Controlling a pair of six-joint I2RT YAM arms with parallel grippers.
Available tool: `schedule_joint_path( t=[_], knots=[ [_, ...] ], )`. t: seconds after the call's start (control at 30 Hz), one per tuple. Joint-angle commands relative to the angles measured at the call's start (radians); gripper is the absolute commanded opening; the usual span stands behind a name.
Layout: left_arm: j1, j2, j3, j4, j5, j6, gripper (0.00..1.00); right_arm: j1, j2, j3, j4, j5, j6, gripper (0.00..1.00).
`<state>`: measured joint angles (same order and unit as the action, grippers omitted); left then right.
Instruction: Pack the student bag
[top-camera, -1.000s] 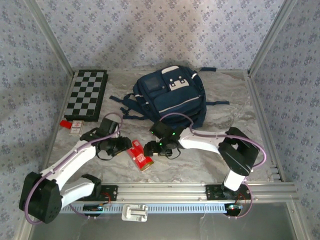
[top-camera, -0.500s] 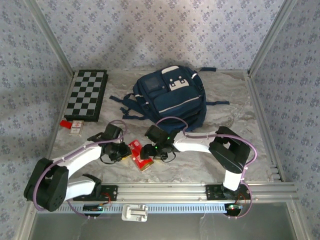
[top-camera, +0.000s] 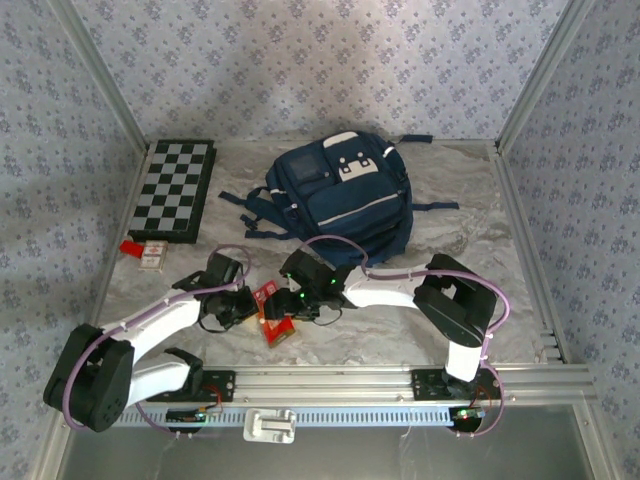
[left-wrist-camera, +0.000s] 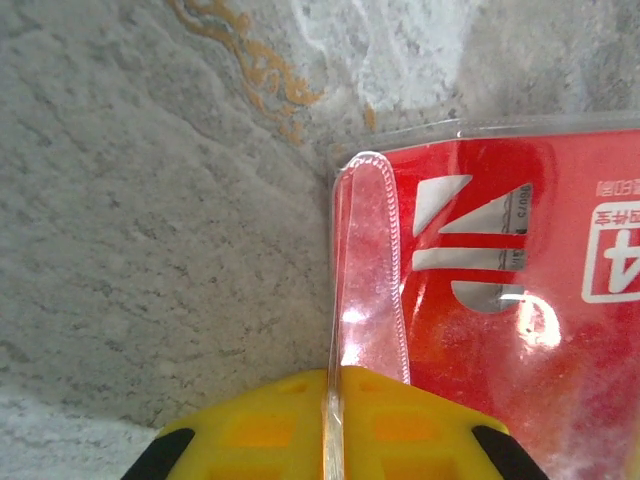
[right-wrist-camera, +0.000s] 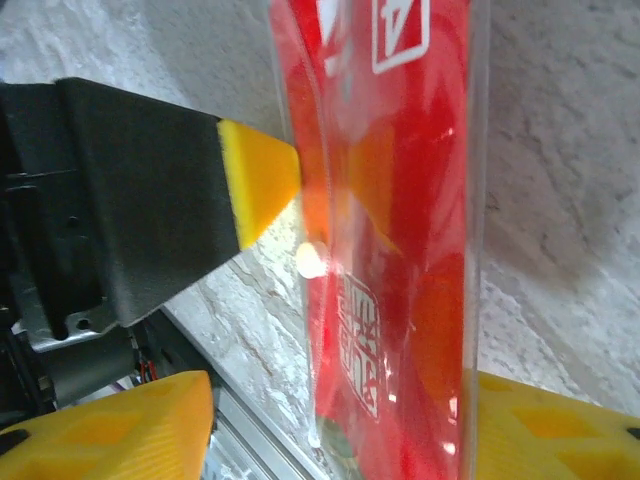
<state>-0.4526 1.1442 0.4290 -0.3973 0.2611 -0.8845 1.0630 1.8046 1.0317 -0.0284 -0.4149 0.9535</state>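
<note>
**At the near edge of the surface: two claws, one red packet**

From above, I see the student bag (top-camera: 340, 195) lying flat toward the back of the marbled surface (top-camera: 470, 250). Its front pocket faces up and its straps spread to either side, with the right arm close to its near edge. A checkered board (top-camera: 176, 190) lies to its left, with a small red-and-white box (top-camera: 150, 254) just in front of the board. Nearer the arm bases, the left claw (top-camera: 240, 308) and right claw (top-camera: 292, 303) come in from opposite sides at a red packet (top-camera: 273, 322), which sits between them.

Through the left wrist camera, I find the left claw (left-wrist-camera: 328, 425) narrowed right down. Its yellow fingers (left-wrist-camera: 250, 430) are pinched together on the clear sealed edge of the red packet (left-wrist-camera: 500, 300). The packet shows white markings under glossy film, with grey veined surface (left-wrist-camera: 150, 200) to its left.

Through the right wrist camera, the red packet (right-wrist-camera: 400, 250) runs up the middle, its printed face seen at a slant. The right claw (right-wrist-camera: 335, 430) stands fairly wide, with one yellow finger (right-wrist-camera: 110, 420) on each side of the packet. The one on the right of the picture sits at the film and the other is apart from it, so I read this claw as straddling, not gripping. The left claw's yellow-tipped black finger (right-wrist-camera: 258, 180) touches the packet's face from the left of the picture.
</note>
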Motion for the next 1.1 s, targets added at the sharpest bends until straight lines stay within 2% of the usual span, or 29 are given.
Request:
schedule_joint_path(
  t=[0.0,0.13,0.33,0.47,0.57,0.77,0.9,1.07],
  knots=[
    [-0.004,0.005,-0.021,0.010,-0.035,-0.011,0.11,0.000,-0.028,-0.027,0.060,-0.035,-0.001,0.56],
    [-0.007,0.009,-0.006,0.027,-0.020,-0.021,0.10,-0.001,0.018,-0.030,0.087,-0.073,0.008,0.40],
    [-0.008,-0.006,0.005,0.010,-0.023,-0.015,0.11,-0.027,-0.018,-0.048,0.073,-0.036,-0.002,0.14],
    [-0.008,-0.036,0.054,-0.039,-0.032,0.009,0.18,-0.057,-0.073,-0.055,0.036,-0.031,-0.023,0.02],
    [-0.006,-0.086,0.123,-0.110,-0.082,0.052,0.31,-0.094,-0.147,-0.055,-0.042,0.005,-0.066,0.00],
    [-0.009,-0.115,0.318,-0.237,-0.207,0.192,0.45,-0.222,-0.364,-0.124,-0.184,0.029,-0.141,0.00],
    [-0.049,-0.091,0.442,-0.173,-0.247,0.335,0.51,-0.359,-0.524,-0.183,-0.267,-0.006,-0.150,0.00],
    [-0.186,0.081,0.606,-0.050,-0.306,0.643,0.61,-0.548,-0.709,-0.197,-0.443,-0.059,-0.200,0.00]
  ],
)
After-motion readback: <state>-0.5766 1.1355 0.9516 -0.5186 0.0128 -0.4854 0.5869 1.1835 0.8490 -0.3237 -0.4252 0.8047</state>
